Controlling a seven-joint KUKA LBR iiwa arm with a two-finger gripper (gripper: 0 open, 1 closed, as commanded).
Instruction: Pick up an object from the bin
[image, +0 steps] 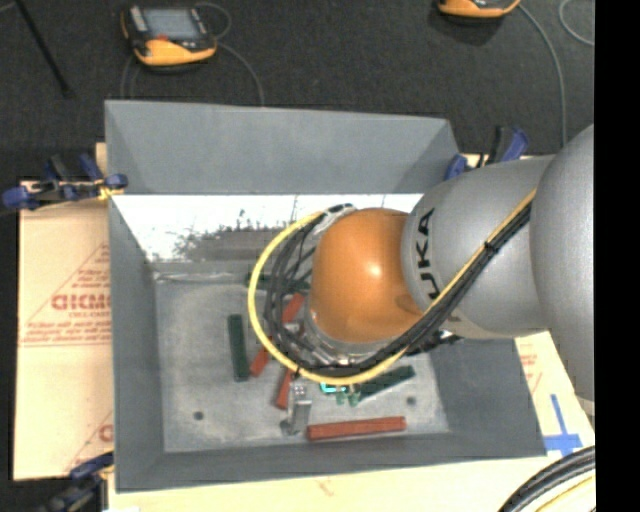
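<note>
The orange cover (360, 275) on the grey arm (500, 250) is hanging over the middle of the bin (180, 400) and hiding most of the gripper (300, 392); whether its grasp is open or closed cannot be told. At the cover's lower edge a small red piece (283, 392) is lying against a pale grey metal piece (297, 410), and a green strip (378, 385) is poking out to the view's right. A long reddish-brown bar (355, 428) is lying flat near the front wall. A dark green bar (238, 347) is lying further left.
</note>
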